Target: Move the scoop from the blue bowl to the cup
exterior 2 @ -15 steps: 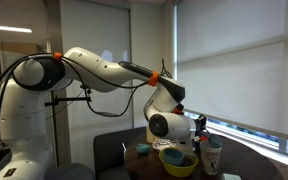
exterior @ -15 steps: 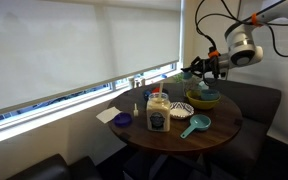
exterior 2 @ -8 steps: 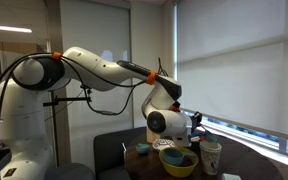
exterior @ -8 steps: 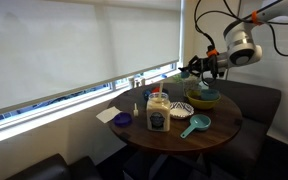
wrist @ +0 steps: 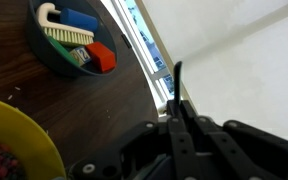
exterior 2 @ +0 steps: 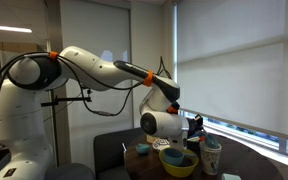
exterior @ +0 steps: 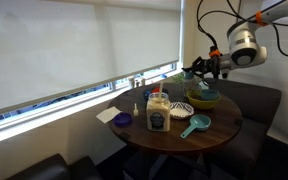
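My gripper point(exterior: 195, 70) is shut on a thin dark scoop handle point(wrist: 179, 76) and holds it in the air above the table's far side. In the wrist view the shut jaws point(wrist: 177, 102) pinch the handle, and the scoop's head is hidden. The yellow bowl point(exterior: 203, 99) sits below the gripper; it also shows in the wrist view point(wrist: 14, 140) and in an exterior view point(exterior 2: 177, 162). The pale cup point(exterior 2: 212, 156) stands just right of the bowl, below the gripper point(exterior 2: 197, 127).
The round dark table point(exterior: 219, 128) carries a white jar, a pale striped bowl point(exterior: 180, 108), a teal handled scoop-shaped cup point(exterior: 195, 125) and a dark dish of small items point(wrist: 69, 42). A window sill runs behind the table.
The arm has shifted slightly, with the scoop still held. Nothing on the table has moved.
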